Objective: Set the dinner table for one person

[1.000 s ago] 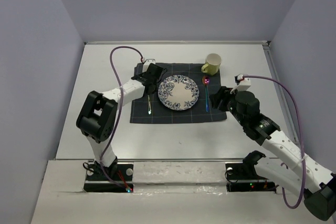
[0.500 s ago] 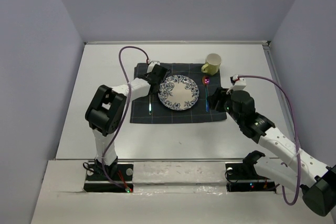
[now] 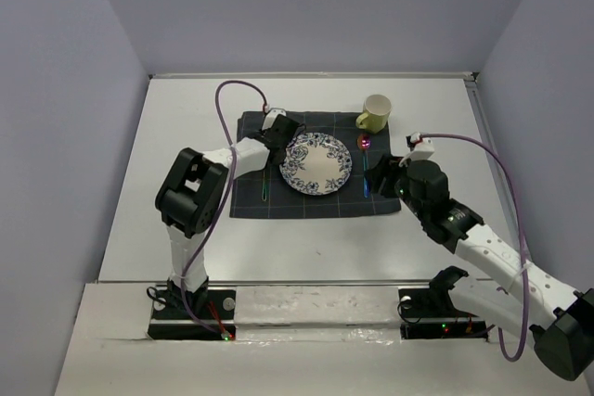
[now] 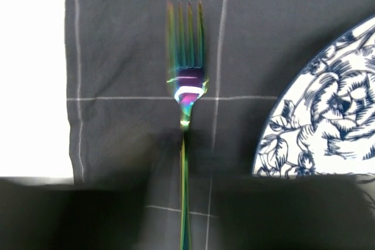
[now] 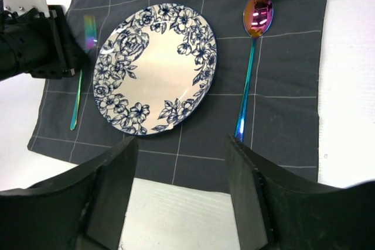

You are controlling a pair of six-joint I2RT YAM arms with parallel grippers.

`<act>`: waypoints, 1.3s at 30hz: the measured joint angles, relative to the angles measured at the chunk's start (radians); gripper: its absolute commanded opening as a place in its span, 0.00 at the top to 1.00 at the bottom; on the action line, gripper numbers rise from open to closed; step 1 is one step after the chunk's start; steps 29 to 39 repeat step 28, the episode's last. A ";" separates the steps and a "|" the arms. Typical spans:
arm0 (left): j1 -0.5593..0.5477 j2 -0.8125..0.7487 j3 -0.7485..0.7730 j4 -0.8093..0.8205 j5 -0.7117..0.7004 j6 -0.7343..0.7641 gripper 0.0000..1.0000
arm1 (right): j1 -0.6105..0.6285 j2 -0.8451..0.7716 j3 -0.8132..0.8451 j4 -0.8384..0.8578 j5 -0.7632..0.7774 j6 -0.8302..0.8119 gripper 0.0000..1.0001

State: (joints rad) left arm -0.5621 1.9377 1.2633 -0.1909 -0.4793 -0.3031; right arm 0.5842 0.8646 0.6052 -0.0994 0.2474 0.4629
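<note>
The left hand (image 3: 274, 148), fingers slightly parted, straddles the iridescent metal fork (image 4: 186, 74) lying 12-to-6 on the dark grid-lined cloth (image 4: 117, 39) at 9 o'clock of the blue-floral plate (image 5: 155, 68) on the large white table (image 3: 167, 183); the right hand (image 5: 179, 165) gapes empty at 4 o'clock.

Light: bright, even, from overhead; the dinner table (image 3: 306, 238) washes out to near white.
Shadows: soft, faint and short.
Glare: rainbow sheen on the fork (image 4: 186, 86) and spoon (image 5: 249, 68).
Blur: dark unfocused band nearest the left wrist lens.
</note>
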 measured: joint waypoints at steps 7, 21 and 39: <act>-0.010 -0.046 -0.005 -0.005 -0.098 -0.011 0.01 | 0.000 -0.001 0.045 -0.046 0.022 0.000 0.00; -0.114 -1.348 -0.146 0.124 -0.080 0.063 0.01 | 0.000 -0.344 0.459 -0.149 0.106 -0.144 0.00; -0.114 -1.525 -0.196 0.101 -0.016 0.060 0.01 | 0.000 -0.469 0.513 -0.154 0.146 -0.168 0.00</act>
